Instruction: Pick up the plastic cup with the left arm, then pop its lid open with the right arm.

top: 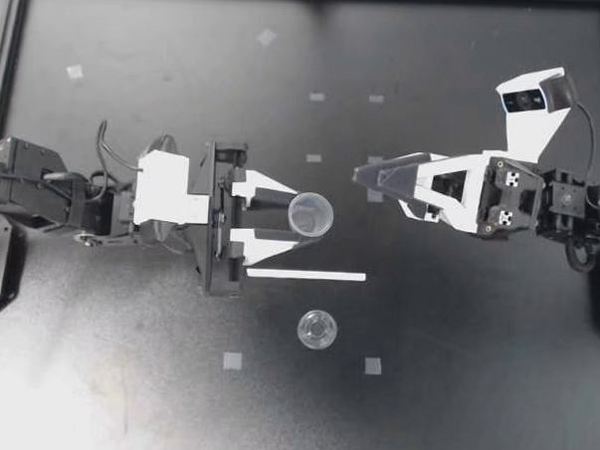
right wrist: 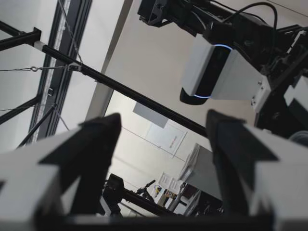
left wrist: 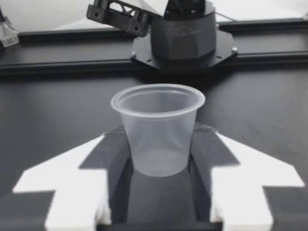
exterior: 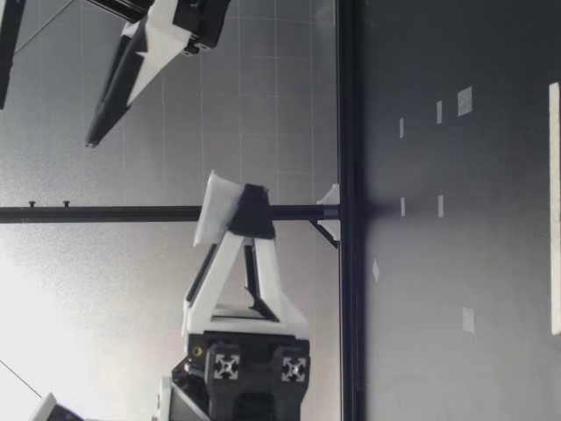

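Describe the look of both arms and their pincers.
Black arms with white plates. My left pincer and my right pincer each have two tapering fingers, white with black inner pads. Black cables loop at both wrists; a white-cased camera sits on the right wrist.

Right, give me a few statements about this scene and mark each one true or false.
1. The left hand is shut on a clear cup. True.
2. The right hand grips a cup as well. False: its fingers stand apart with nothing between them, as the right wrist view shows.
3. A second cup sits on the table, apart from both hands. True.
4. The white strip rests across the rim of the clear cup. False: it lies flat on the table, between the two cups as seen from above.
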`<state>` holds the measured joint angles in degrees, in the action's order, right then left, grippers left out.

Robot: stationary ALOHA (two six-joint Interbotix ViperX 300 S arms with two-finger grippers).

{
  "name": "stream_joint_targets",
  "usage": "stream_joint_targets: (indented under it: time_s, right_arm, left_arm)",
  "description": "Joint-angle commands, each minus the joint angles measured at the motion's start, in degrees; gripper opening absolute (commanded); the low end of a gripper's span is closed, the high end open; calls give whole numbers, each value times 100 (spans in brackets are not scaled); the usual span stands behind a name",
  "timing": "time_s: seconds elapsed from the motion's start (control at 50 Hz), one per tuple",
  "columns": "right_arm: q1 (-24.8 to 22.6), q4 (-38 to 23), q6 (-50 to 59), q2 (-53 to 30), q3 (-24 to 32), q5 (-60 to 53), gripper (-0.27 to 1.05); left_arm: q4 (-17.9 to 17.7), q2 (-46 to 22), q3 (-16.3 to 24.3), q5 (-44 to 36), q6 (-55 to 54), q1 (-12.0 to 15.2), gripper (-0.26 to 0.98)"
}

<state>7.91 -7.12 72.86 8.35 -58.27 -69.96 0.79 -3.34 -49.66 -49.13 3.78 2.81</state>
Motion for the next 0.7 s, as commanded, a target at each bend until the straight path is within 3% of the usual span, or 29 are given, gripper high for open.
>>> stream_joint_targets:
  time_s: [0.0, 0.2, 0.46, 0.68]
  right_arm:
    - [44, 0, -18, 35, 53, -26, 70]
    - [44, -26, -114, 9, 44, 44, 70]
    - [53, -246, -1433, 202, 9, 501, 70]
    - [9, -615, -4438, 352, -70, 1450, 70]
  left_arm:
    - [0, 70, 105, -26, 0, 9, 21]
    - [0, 70, 105, -26, 0, 9, 21]
    - [0, 62, 97, -26, 0, 9, 21]
    - [-9, 70, 114, -26, 0, 9, 21]
